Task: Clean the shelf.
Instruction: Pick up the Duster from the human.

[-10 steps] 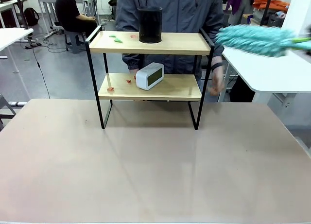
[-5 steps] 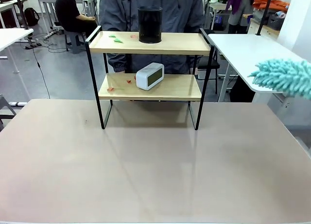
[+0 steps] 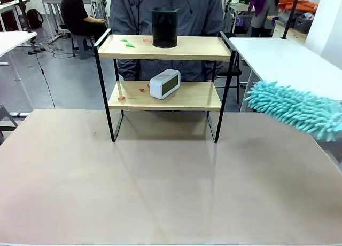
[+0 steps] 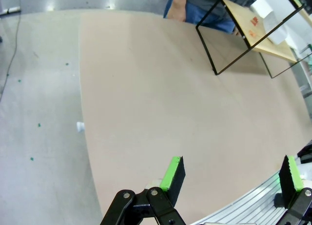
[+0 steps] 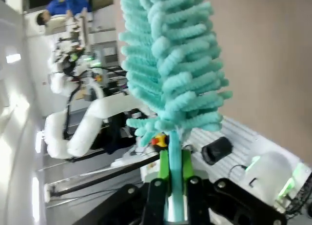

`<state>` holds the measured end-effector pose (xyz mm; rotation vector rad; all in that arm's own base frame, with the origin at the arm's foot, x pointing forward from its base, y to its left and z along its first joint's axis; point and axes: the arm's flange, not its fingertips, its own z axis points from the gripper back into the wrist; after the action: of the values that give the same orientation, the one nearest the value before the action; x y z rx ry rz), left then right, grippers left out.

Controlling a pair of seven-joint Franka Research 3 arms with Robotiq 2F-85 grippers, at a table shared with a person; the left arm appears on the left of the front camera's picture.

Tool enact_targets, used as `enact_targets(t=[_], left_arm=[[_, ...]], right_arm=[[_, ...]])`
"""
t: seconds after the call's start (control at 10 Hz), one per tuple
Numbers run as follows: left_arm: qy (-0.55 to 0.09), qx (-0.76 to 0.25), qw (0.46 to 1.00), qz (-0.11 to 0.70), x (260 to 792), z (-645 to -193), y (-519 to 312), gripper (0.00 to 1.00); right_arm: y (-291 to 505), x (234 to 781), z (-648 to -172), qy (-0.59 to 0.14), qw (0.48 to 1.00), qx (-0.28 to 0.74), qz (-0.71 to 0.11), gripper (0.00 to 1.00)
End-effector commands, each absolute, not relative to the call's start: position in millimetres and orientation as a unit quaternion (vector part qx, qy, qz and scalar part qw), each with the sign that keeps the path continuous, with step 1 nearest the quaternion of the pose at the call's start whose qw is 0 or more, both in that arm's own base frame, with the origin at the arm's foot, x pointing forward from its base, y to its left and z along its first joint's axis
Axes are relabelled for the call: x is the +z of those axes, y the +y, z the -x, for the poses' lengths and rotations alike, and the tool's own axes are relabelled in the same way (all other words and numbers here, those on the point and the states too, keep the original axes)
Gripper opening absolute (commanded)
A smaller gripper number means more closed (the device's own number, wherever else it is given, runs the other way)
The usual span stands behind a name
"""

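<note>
The shelf stands at the table's far middle, two wooden boards in a black frame. A black cylinder and green scraps sit on its top board. On the lower board lie a white clock and red scraps. A teal fluffy duster hangs at the right, level with the lower board and apart from the shelf. My right gripper is shut on the handle of the duster. My left gripper is open over the table's near edge, far from the shelf.
A person in a grey jacket stands right behind the shelf, one hand low at the table's far edge. A white side table stands at the right. The brown table stretches bare in front of the shelf.
The duster has swung down from beside the top board at the far right to the lower board's height. The person's hand at the shelf's right leg has drawn back.
</note>
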<state>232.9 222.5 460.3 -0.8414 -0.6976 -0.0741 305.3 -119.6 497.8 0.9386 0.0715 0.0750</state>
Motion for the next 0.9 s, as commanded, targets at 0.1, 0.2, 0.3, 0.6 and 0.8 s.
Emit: enact_targets(t=[0.1, 0.2, 0.3, 0.6, 0.8], left_arm=[[-0.344, -0.044, 0.847, 0.403, 461.6, -234.0, 221.6, 1.0], [-0.344, -0.044, 0.847, 0.403, 461.6, -234.0, 221.6, 1.0], [-0.344, -0.044, 0.847, 0.403, 461.6, -234.0, 221.6, 1.0], [-0.344, -0.044, 0.847, 0.403, 461.6, -234.0, 221.6, 1.0], [-0.344, -0.044, 0.847, 0.403, 461.6, -234.0, 221.6, 1.0]], right_arm=[[-137.9, 505.6, -292.1, 0.033, 0.875, 0.026, -0.483, 0.0], [-137.9, 505.6, -292.1, 0.033, 0.875, 0.026, -0.483, 0.0], [-137.9, 505.6, -292.1, 0.033, 0.875, 0.026, -0.483, 0.0], [-137.9, 505.6, -292.1, 0.033, 0.875, 0.026, -0.483, 0.0], [-137.9, 505.6, -292.1, 0.033, 0.875, 0.026, -0.483, 0.0]])
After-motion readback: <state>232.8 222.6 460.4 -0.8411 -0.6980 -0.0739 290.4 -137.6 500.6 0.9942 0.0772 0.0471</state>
